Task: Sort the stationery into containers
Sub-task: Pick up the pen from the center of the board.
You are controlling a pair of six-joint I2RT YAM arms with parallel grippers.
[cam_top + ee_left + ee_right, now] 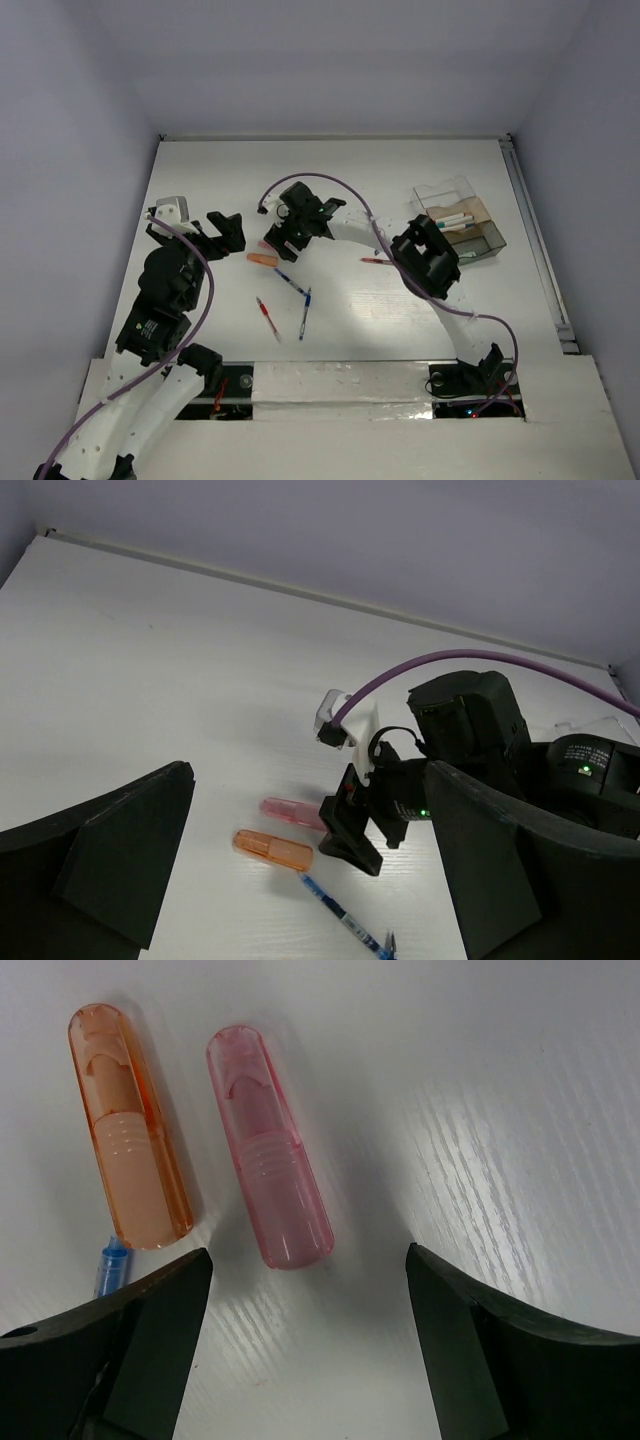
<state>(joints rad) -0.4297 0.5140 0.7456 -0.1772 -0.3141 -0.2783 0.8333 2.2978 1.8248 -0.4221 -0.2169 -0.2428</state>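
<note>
The pink eraser (268,1150) is caught flat on the table (400,170), framed by the parted fingers of the right gripper (308,1295) and not touched by them.
It is laid just beside the orange eraser (130,1130), the two apart and roughly parallel; a blue pen (112,1265) is seen at the orange one's near end; a red pen (266,318) is left closer to the bases; the organiser box (478,240) is set well to the right, white-bodied pens lodged inside; the left gripper (195,228) is held spread wide at the left.
</note>
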